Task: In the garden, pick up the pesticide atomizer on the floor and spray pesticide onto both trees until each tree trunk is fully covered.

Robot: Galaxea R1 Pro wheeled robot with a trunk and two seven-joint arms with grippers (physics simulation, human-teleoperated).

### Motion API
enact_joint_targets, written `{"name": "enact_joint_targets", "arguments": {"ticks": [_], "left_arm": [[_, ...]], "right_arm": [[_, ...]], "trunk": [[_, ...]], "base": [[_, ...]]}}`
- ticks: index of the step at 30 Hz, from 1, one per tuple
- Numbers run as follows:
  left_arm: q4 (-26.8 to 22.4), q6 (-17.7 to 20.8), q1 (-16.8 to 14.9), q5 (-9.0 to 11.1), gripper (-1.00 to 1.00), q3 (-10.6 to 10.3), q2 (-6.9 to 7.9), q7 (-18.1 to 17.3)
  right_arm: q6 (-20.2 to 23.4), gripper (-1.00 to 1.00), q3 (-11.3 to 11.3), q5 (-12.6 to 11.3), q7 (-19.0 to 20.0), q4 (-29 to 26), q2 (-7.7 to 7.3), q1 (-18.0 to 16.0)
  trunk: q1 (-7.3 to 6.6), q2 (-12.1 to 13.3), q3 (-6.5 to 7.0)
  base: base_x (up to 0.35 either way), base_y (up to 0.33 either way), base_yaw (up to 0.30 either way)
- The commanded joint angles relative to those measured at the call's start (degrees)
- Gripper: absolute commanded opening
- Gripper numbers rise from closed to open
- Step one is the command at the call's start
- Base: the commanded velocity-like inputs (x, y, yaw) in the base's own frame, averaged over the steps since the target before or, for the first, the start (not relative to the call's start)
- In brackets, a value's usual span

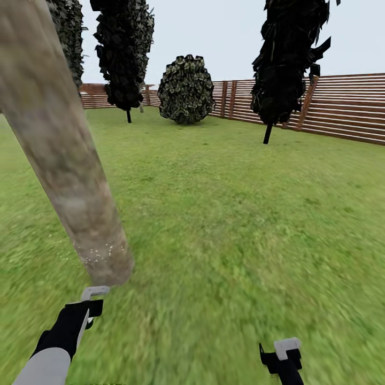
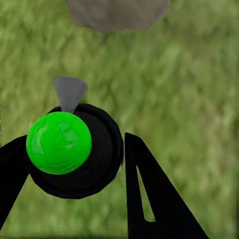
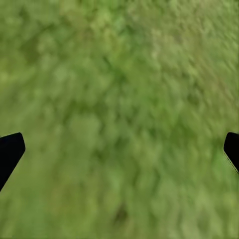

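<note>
A thick, mottled grey-brown tree trunk leans across the left of the head view and meets the grass floor just ahead of my left arm. Fine white specks of pesticide dot the bark near its base. My left gripper is shut on the pesticide atomizer, a black round body with a bright green cap. Its grey nozzle points at the trunk's foot. My right gripper hangs open over bare grass, holding nothing.
Two slim dark-leaved trees and a round bush stand far ahead. A brown slatted fence closes the lawn at the back and right. Open grass stretches to the right of the trunk.
</note>
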Motion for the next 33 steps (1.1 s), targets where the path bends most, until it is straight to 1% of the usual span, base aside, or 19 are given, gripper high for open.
{"name": "enact_joint_targets", "arguments": {"ticks": [1,4,5,9,11,13,16,17,19,21,23,24,25,26,28,29,30,31,33], "left_arm": [[0.00,0.00,0.00,-0.03,-1.00,0.00,0.01,0.01],[0.00,0.02,0.00,-0.01,-1.00,0.01,0.06,0.04],[0.00,0.05,0.00,0.00,-1.00,0.41,0.13,0.10],[0.00,0.02,0.00,-0.06,-1.00,4.00,0.05,0.10],[0.00,-0.05,0.00,-0.08,-1.00,4.25,0.14,0.10],[-0.02,-0.07,-0.03,-0.18,-1.00,4.06,0.05,0.00],[-0.11,0.03,-0.59,-0.40,-1.00,2.66,-0.22,-0.21],[-0.21,0.45,-0.91,-0.38,-1.00,1.56,-0.29,-0.24],[-0.54,0.77,-2.43,-0.29,-1.00,0.68,-0.39,-0.25],[-0.81,1.05,-3.52,-0.27,-1.00,0.49,-0.12,-0.59],[-0.95,1.10,-3.76,-0.40,-1.00,0.43,0.42,-0.76],[-0.96,1.07,-3.57,-0.31,-1.00,0.38,1.74,-0.92],[-0.97,1.06,-3.46,-0.23,-1.00,0.41,2.52,-0.98],[-0.97,1.06,-3.45,-0.21,-1.00,0.40,2.79,-1.12],[-0.97,1.06,-3.73,-0.17,-1.00,0.41,2.67,-1.44],[-1.02,1.07,-3.96,-0.12,-1.00,0.14,2.10,-1.57],[-1.04,1.14,-4.78,-0.14,-1.00,-0.71,1.00,-1.59],[-1.03,1.19,-5.39,-0.15,-1.00,-1.18,0.53,-1.59],[-1.03,1.34,-6.67,-0.14,-1.00,-1.96,0.41,-1.58]], "right_arm": [[0.00,1.00,0.00,0.00,0.00,0.00,0.00,0.02],[0.00,1.00,0.00,0.00,0.00,0.00,0.00,0.04],[0.00,1.00,0.00,0.00,0.00,0.00,0.00,0.03],[0.01,1.00,0.00,0.00,0.00,0.00,0.00,0.04],[0.02,1.00,0.00,0.00,0.00,-0.03,-0.02,0.03],[0.04,1.00,0.00,0.00,0.00,-0.06,-0.05,0.01],[0.03,1.00,0.00,0.00,0.00,-0.08,-0.08,0.04],[0.02,1.00,0.00,0.00,0.00,-0.09,-0.09,0.04],[0.01,1.00,0.00,0.00,0.00,-0.09,-0.09,0.05],[0.01,1.00,0.00,0.00,0.00,-0.09,-0.09,0.04],[0.00,1.00,0.00,0.00,0.00,-0.09,-0.09,0.00],[0.02,1.00,0.00,0.00,0.00,-0.09,-0.09,0.00],[0.03,1.00,0.00,0.00,0.00,-0.09,-0.09,0.00],[0.02,1.00,0.00,0.00,0.00,-0.09,-0.09,-0.01],[0.02,1.00,-0.05,0.00,0.00,-0.09,-0.14,-0.01],[0.01,1.00,-0.06,0.00,0.00,-0.09,-0.16,0.03],[0.03,1.00,-0.06,0.00,0.00,-0.09,-0.17,0.02],[0.04,1.00,-0.05,0.00,0.00,-0.09,-0.17,0.01],[0.03,1.00,-0.08,0.00,0.00,-0.09,-0.17,0.02]], "trunk": [[0.00,0.00,0.00],[0.00,0.00,0.00],[0.00,0.00,0.00],[0.00,0.00,0.00],[0.00,0.00,0.00],[0.00,0.00,0.00],[0.00,0.00,0.00],[0.00,0.00,0.00],[0.00,0.00,0.00],[0.00,0.00,0.00],[0.00,0.00,0.00],[0.00,0.00,0.00],[0.00,0.00,0.00],[0.00,0.00,0.00],[0.00,0.00,0.00],[0.00,0.00,0.00],[0.00,0.00,0.00],[0.00,0.00,0.00],[0.00,0.00,0.00]], "base": [[0.082,-0.268,0.278],[0.078,-0.269,0.278],[0.041,-0.270,0.278],[0.013,-0.259,0.278],[0.001,-0.147,0.278],[0.000,-0.108,0.278],[0.000,-0.024,0.278],[0.000,-0.004,0.277],[0.000,-0.002,0.219],[0.000,0.000,0.050],[0.000,0.000,0.013],[0.000,0.000,0.003],[0.000,0.000,0.001],[0.000,0.000,0.000],[0.000,0.000,0.000],[0.000,0.000,0.000],[0.000,0.000,0.000],[0.000,0.000,0.000],[0.000,0.000,0.000]]}}
